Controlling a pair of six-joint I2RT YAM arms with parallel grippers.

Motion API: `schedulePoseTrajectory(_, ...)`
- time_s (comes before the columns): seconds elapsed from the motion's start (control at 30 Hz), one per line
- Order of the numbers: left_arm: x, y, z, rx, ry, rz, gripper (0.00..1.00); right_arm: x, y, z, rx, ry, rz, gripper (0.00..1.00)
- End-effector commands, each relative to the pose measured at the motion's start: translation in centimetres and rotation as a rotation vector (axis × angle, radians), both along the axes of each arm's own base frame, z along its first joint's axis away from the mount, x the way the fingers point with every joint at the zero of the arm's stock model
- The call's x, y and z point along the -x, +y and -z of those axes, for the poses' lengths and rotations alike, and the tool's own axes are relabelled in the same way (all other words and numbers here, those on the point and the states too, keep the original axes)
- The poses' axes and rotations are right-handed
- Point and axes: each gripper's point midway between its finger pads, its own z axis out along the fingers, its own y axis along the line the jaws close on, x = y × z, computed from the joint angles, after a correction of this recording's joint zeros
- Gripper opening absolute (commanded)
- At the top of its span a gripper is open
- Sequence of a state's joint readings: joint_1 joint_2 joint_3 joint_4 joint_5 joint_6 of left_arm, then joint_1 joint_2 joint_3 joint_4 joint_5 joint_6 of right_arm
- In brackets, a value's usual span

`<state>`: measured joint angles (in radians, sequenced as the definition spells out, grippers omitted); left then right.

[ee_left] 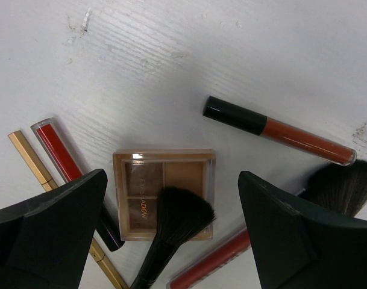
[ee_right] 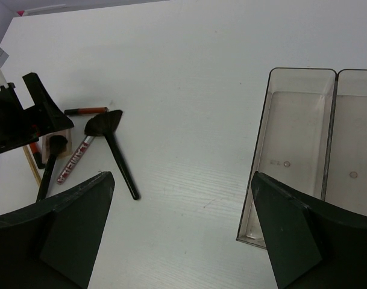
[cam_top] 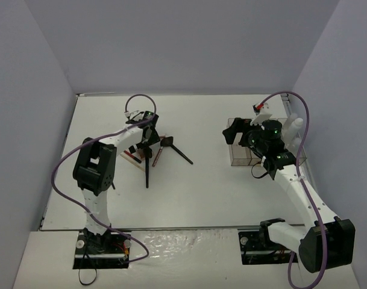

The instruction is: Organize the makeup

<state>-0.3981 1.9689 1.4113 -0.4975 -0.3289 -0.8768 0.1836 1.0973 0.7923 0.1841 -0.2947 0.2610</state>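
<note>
The makeup (cam_top: pixel 152 152) lies in a small heap left of the table's middle. My left gripper (ee_left: pixel 172 178) hangs open just above it, its fingers either side of a tan eyeshadow palette (ee_left: pixel 186 171). A black brush (ee_left: pixel 178 218) rests its head on the palette. Red gloss tubes (ee_left: pixel 279 129) and a gold pencil (ee_left: pixel 30 158) lie around it. My right gripper (ee_right: pixel 182 176) is open over bare table, just left of the clear organizer (ee_right: pixel 269 138), nothing between its fingers.
A second black-handled brush (ee_right: pixel 118 161) points out from the heap toward the organizer (cam_top: pixel 237 161). The two organizer compartments in the right wrist view hold nothing. Grey walls close the table in on three sides.
</note>
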Motion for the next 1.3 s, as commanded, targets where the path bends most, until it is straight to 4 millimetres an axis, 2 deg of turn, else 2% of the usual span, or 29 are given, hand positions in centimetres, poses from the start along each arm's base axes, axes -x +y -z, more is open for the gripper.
schedulePoseTrajectory(0.0,-0.5,-0.2,-0.4,0.023,-0.006,-0.03,0.88,-0.7,0.2,-2.8,-0.013,-0.111,-0.001,0.95)
schedulePoseTrajectory(0.17,0.2,-0.1,1.3,0.031,0.041,-0.031,0.88,-0.6,0.2,-2.7,-0.013,-0.107,0.0,0.95)
schedulePoseTrajectory(0.3,1.2,0.2,1.8,0.025,0.061,-0.03,0.81,-0.6,0.1,-2.7,-0.011,-0.107,0.003,0.95)
schedulePoseTrajectory(0.37,1.9,0.4,2.1,0.028,0.065,-0.035,0.72,-0.6,0.2,-2.7,-0.011,-0.108,0.001,0.95)
schedulePoseTrajectory(0.43,2.5,0.7,2.2,0.025,0.068,-0.039,0.6,-0.6,0.2,-2.6,-0.011,-0.106,0.001,0.95)
schedulePoseTrajectory(0.5,2.8,1.2,2.2,0.008,0.067,-0.044,0.43,-0.6,0.2,-2.5,-0.012,-0.104,0.002,0.95)
schedulePoseTrajectory(0.57,2.6,1.5,1.6,-0.008,0.047,-0.033,0.36,-0.5,0.3,-2.5,-0.013,-0.104,-0.002,0.95)
schedulePoseTrajectory(0.7,0.8,2.1,-0.7,-0.073,-0.029,0.026,0.31,-0.3,0.6,-2.7,-0.017,-0.106,-0.023,0.95)
schedulePoseTrajectory(0.93,-3.9,4.1,-7.5,-0.187,-0.199,0.047,0.28,0.0,0.6,-3.0,-0.014,-0.112,-0.024,0.96)
schedulePoseTrajectory(1.0,-5.3,4.1,-9.5,-0.186,-0.256,0.053,0.28,0.0,0.6,-3.1,-0.014,-0.112,-0.027,0.96)
schedulePoseTrajectory(1.13,-7.2,3.9,-11.8,-0.193,-0.323,0.079,0.28,0.1,0.7,-3.3,-0.014,-0.116,-0.034,0.96)
schedulePoseTrajectory(1.2,-7.5,3.6,-12.2,-0.183,-0.335,0.093,0.28,0.1,0.8,-3.4,-0.015,-0.12,-0.039,0.96)
schedulePoseTrajectory(1.27,-8.3,2.9,-14.0,-0.16,-0.391,0.13,0.28,0.3,1.2,-3.7,-0.021,-0.127,-0.064,0.96)
